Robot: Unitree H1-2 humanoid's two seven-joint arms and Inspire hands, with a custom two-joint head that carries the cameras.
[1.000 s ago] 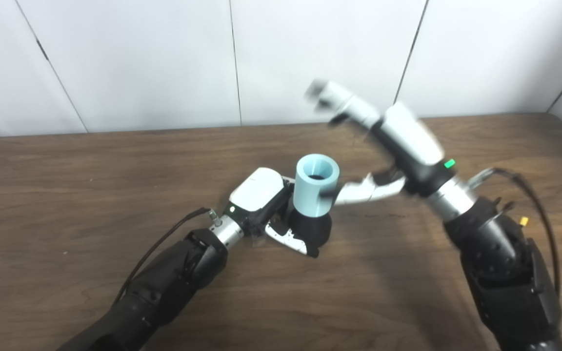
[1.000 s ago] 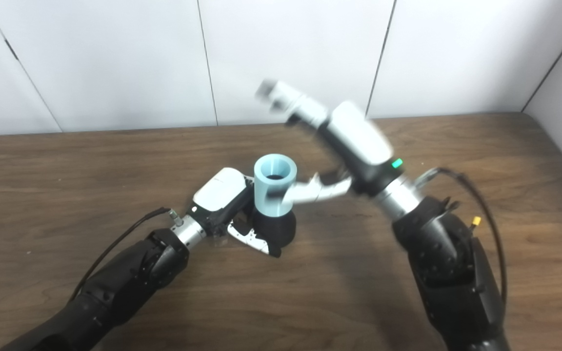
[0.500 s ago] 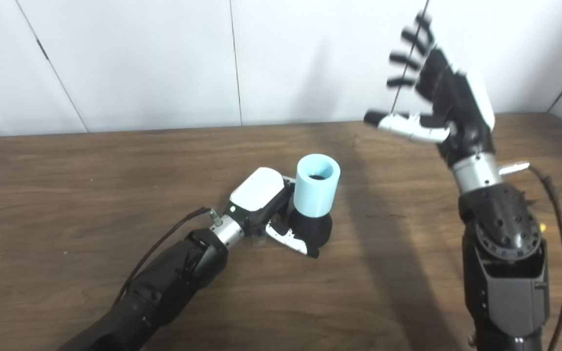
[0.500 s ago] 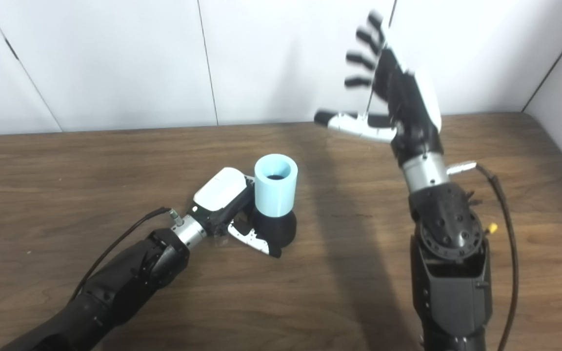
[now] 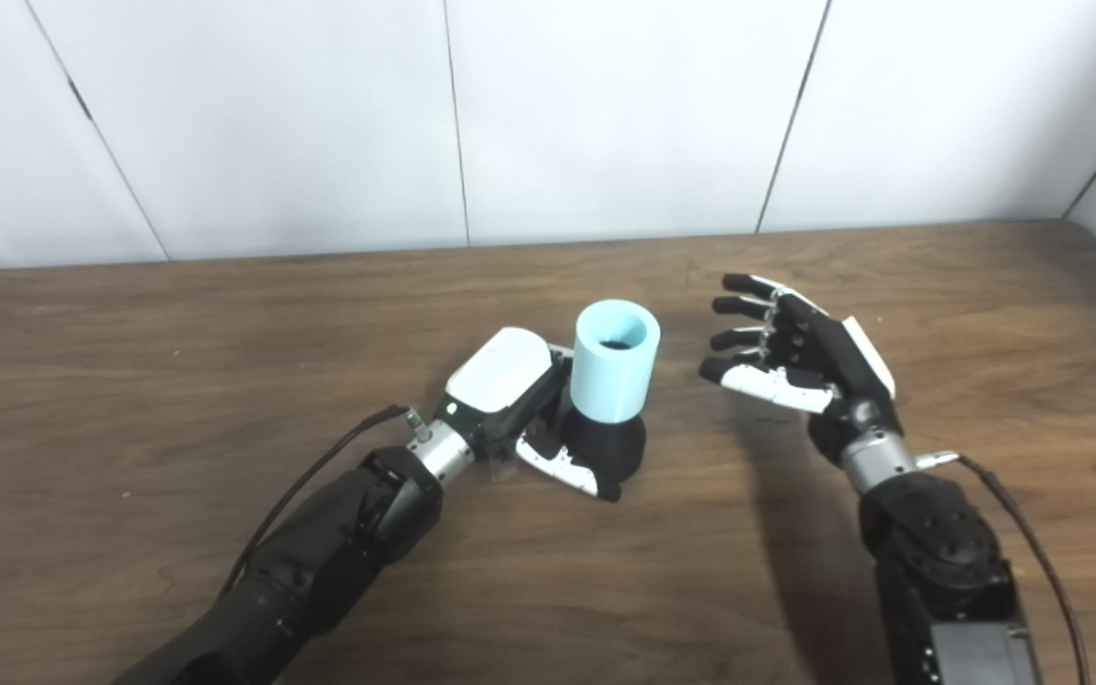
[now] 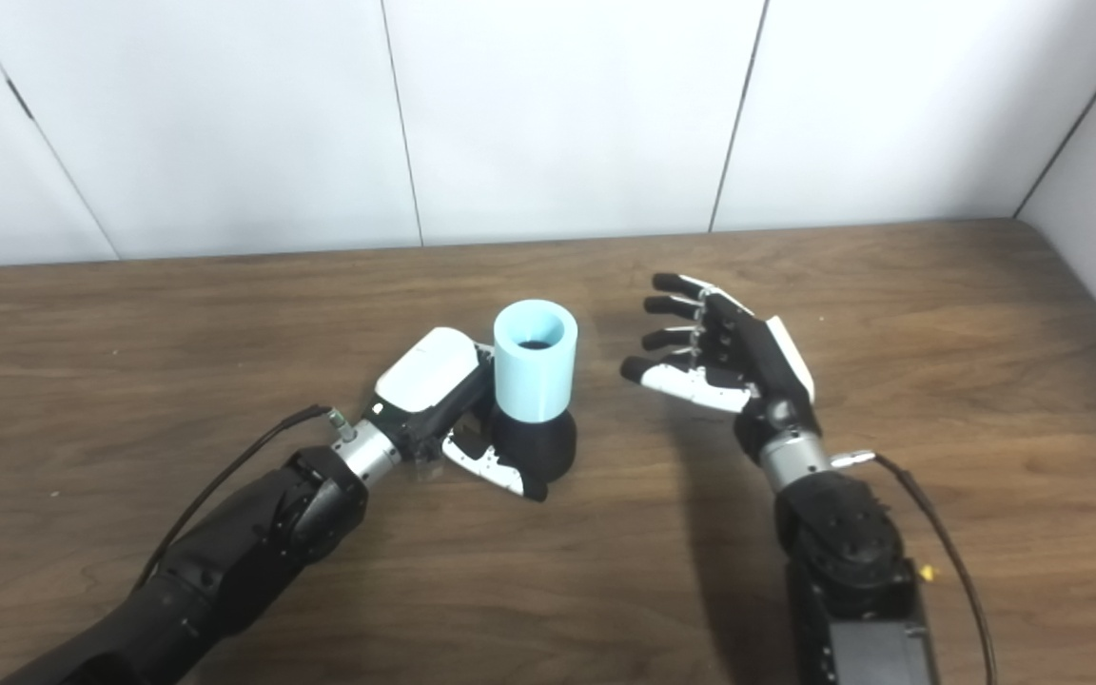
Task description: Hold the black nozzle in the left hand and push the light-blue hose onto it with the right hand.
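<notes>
The black nozzle (image 5: 608,447) stands on the wooden table (image 5: 129,314) with the light-blue hose piece (image 5: 613,371) seated upright on top of it, open end up. My left hand (image 5: 519,400) is shut on the nozzle's base, thumb wrapped round its front. My right hand (image 5: 800,357) hovers a short way to the right of the hose, fingers spread and pointing left, holding nothing and touching nothing.
White wall panels (image 5: 605,114) rise behind the table's far edge. A black cable (image 5: 1033,561) trails from my right forearm, and another (image 5: 320,476) runs along my left forearm.
My right hand let go of the hose, swung high up to the right with fingers spread, then came back down to hover beside the hose. Left hand, nozzle and hose stayed put.
</notes>
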